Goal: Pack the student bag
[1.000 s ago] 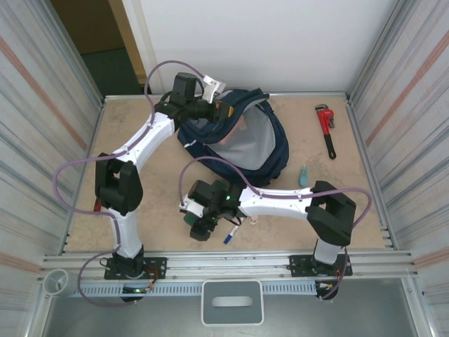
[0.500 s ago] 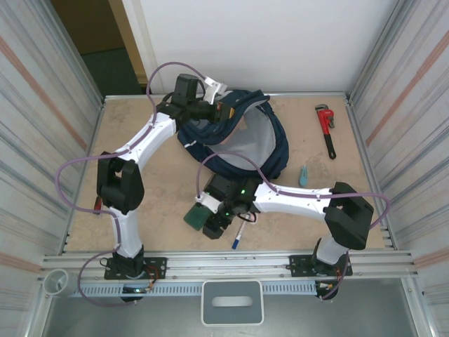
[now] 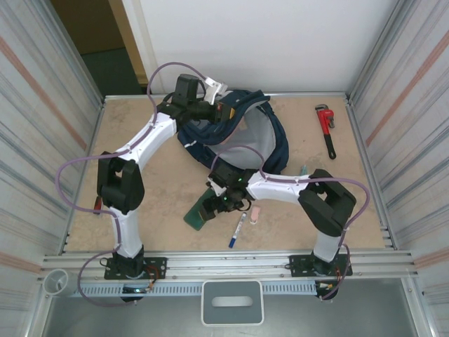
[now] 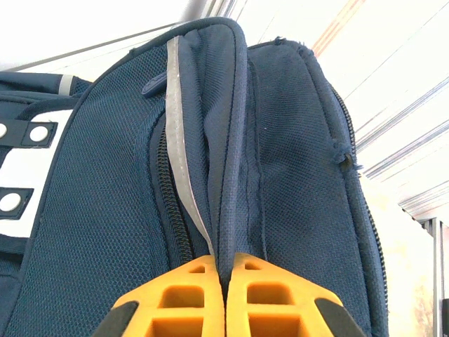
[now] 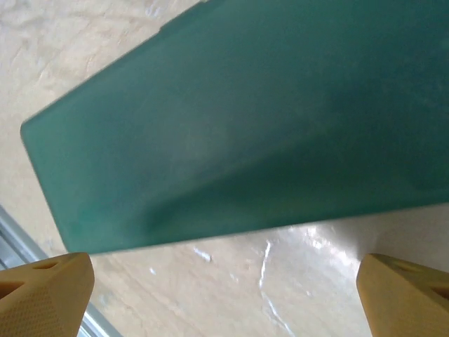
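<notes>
Left claw [image 4: 226, 272] is clamped tight on a fold at the rim of the bag [image 4: 105, 210]. The right claw [image 5: 224, 298] gapes wide and empty, with a green book [image 5: 231, 119] lying flat on the table [image 3: 119, 123] just ahead. The bag sits far-centre, its long axis slanting from far-left to near-right, mouth open upward.

The left pincer [image 3: 220, 110] meets the bag [image 3: 278, 144] at its rim. The right pincer [image 3: 214, 203] hangs over a green book [image 3: 196, 215], near a pen [image 3: 237, 230].
</notes>
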`<state>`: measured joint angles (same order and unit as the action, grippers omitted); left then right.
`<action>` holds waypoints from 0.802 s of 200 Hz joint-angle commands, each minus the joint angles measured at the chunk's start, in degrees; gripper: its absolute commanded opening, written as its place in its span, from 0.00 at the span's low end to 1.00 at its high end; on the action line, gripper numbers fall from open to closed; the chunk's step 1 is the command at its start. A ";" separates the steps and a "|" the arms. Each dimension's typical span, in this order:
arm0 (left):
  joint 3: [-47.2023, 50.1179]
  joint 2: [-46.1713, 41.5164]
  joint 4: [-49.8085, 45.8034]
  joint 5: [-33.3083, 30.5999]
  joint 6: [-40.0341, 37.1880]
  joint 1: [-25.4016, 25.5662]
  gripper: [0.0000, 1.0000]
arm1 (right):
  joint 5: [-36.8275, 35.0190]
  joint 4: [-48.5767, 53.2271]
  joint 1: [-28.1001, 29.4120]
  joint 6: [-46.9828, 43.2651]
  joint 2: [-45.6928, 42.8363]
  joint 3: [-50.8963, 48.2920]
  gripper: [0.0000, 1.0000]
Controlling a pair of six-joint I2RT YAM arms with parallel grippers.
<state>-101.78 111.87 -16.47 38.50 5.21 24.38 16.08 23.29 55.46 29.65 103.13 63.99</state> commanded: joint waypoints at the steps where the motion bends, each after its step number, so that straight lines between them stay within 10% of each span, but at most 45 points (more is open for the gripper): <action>1: -0.53 -1.05 3.91 1.31 -1.25 0.14 0.01 | -2.25 -3.09 -0.25 4.42 1.74 3.11 0.96; 160: 0.26 -1.66 3.96 1.31 -2.48 0.14 0.01 | -30.38 13.60 10.91 4.89 25.84 36.37 0.99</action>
<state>-101.49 111.87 -16.47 38.48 4.49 24.45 -6.48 29.32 64.69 33.01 125.62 96.75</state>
